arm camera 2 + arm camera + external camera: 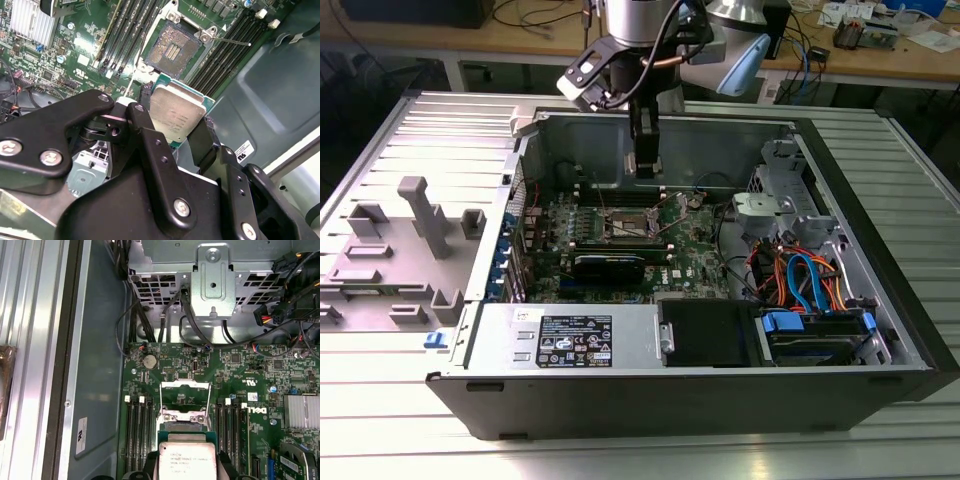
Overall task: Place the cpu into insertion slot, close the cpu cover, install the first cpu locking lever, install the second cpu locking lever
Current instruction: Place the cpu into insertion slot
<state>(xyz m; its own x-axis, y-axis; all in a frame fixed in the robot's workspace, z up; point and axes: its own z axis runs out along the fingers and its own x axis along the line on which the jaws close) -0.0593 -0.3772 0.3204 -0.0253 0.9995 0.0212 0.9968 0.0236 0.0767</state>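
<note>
— What is hard to see here?
— In the exterior view the black two-fingered gripper (pixel 643 165) hangs inside the open dark metal computer case (pixel 720 395), above the green motherboard (pixel 695 255). Whatever sits between its fingers is too small to make out there.
— And closer in?
— In the second wrist view the jaws pinch a small flat square cpu (pixel 177 117) with a dull silvery metal top by two opposite edges, a black fingertip (pixel 145 97) pressed to each side. The chip is held in the air, apart from the board. It is near the small square insertion slot (pixel 172 47), which has a dark centre and a silvery rim and lies bare.
— Anything covered?
— In the first wrist view the cpu is cut off by the picture's edge and hides part of the socket behind it. The thin silvery square cpu cover (pixel 185 384), a frame with a big window, seems to stand tipped up off the socket. A thin wire lever (pixel 232 41) sticks out beside the slot, across the long black memory slots (pixel 220 60).
— Any writing?
— There is print on the chip's top, too fine to make out. There is a white sticker (pixel 81 435) on the grey inner case wall, a printed label (pixel 575 340) on the silvery power supply box (pixel 500 340), and white lettering on the board
</note>
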